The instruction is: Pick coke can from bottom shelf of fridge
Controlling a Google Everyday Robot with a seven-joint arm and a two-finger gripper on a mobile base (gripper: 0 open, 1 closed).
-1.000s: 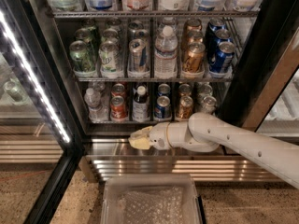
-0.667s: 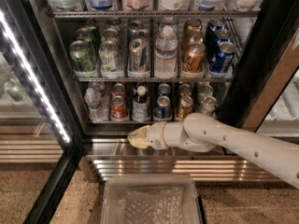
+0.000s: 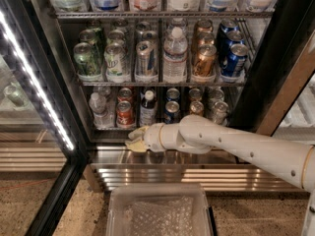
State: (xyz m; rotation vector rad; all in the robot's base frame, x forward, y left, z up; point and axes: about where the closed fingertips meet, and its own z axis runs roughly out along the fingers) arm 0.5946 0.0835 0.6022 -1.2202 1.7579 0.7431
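Coke can (image 3: pixel 124 114): upright, left side of bottom shelf (image 3: pixel 106 128).
Gripper (image 3: pixel 136 140): at shelf's front edge, just near of can; partly open.

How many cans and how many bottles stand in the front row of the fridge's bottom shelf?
Cans: 4 - red can, blue can, copper can, silver can
Bottles: 2 - clear bottle, dark bottle
Total: 6
The gripper hangs at the front edge of the bottom shelf, below the red can.
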